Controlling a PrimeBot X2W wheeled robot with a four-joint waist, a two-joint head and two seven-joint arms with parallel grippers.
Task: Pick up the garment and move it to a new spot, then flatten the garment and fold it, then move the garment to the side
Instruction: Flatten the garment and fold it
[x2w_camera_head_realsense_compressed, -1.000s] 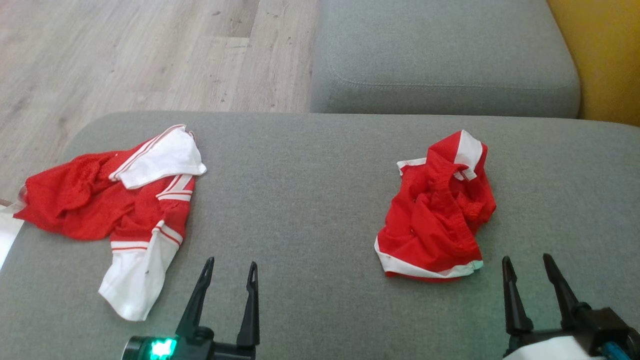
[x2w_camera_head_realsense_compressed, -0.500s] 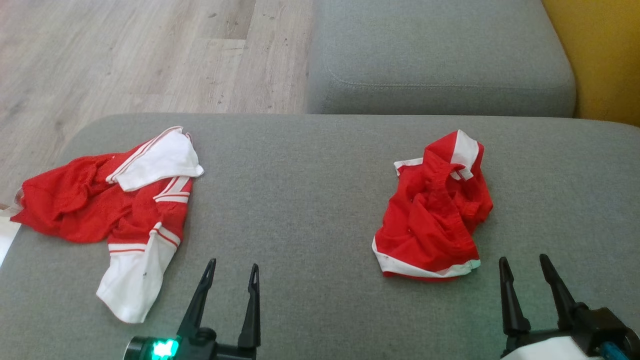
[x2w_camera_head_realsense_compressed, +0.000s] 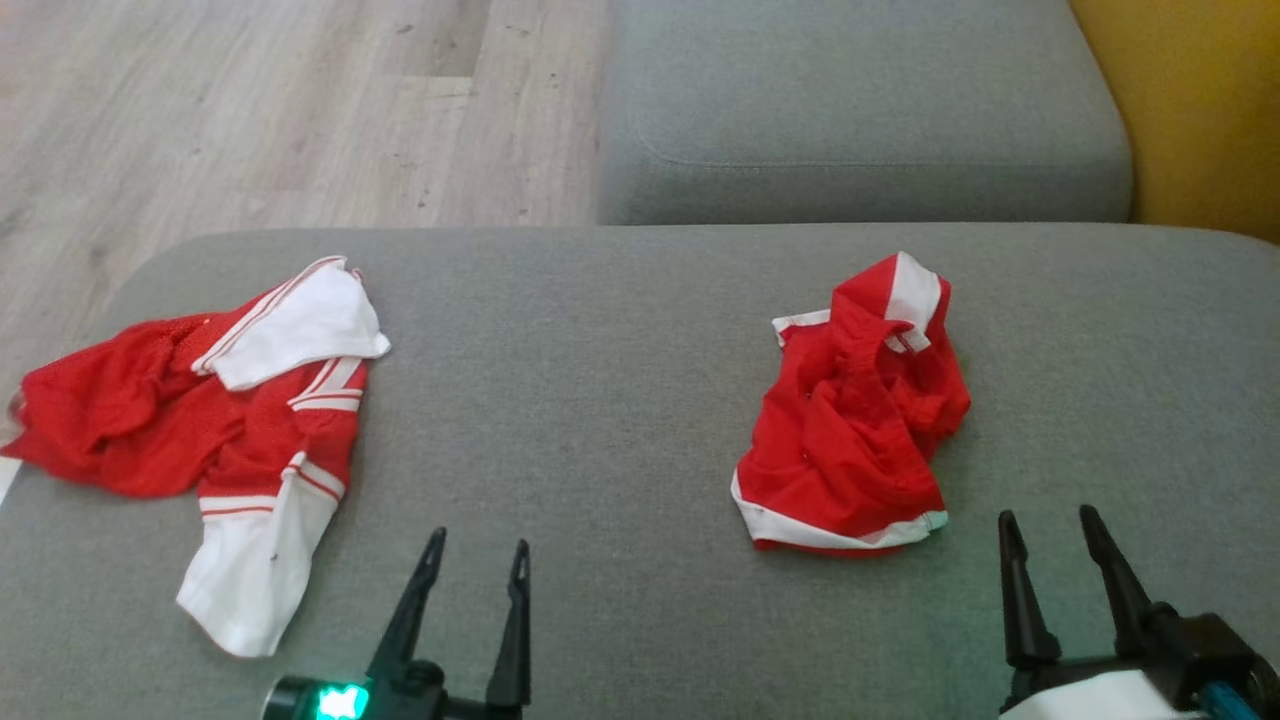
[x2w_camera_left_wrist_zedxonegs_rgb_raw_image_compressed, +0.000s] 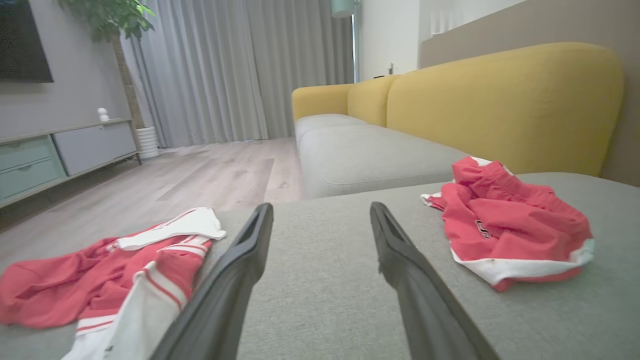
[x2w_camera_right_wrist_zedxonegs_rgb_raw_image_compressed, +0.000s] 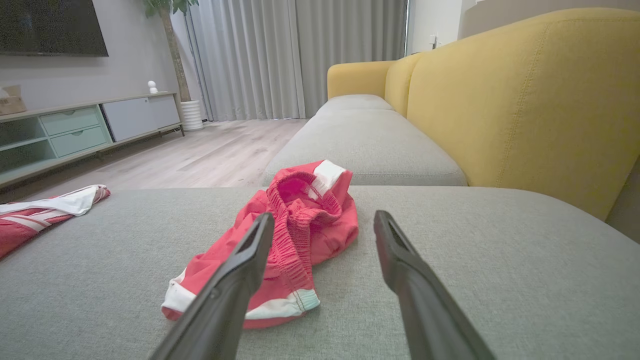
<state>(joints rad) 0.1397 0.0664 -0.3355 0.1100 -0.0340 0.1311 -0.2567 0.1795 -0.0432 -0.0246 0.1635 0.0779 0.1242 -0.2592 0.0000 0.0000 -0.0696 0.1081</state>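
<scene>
Fingers parted and empty, the left gripper (x2w_camera_head_realsense_compressed: 479, 542) and right gripper (x2w_camera_head_realsense_compressed: 1046, 515) hover over the grey sofa cushion (x2w_camera_head_realsense_compressed: 620, 400); only the head camera has swung, leaving the crumpled red shorts (x2w_camera_head_realsense_compressed: 850, 420) untouched just ahead of the right gripper, pick-up apparently not yet begun.

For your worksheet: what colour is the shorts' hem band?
White hem band on red shorts; right wrist view shows it best.

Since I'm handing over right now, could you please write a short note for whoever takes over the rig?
Left gripper: open, empty, above the near edge of the grey cushion.
Right gripper: open, empty, just short of the red shorts.
The red shorts lie crumpled on the right; red-and-white jersey crumpled on the left.
Done: nothing visible.
Left: pick up, move, flatten, fold, set aside.
</scene>
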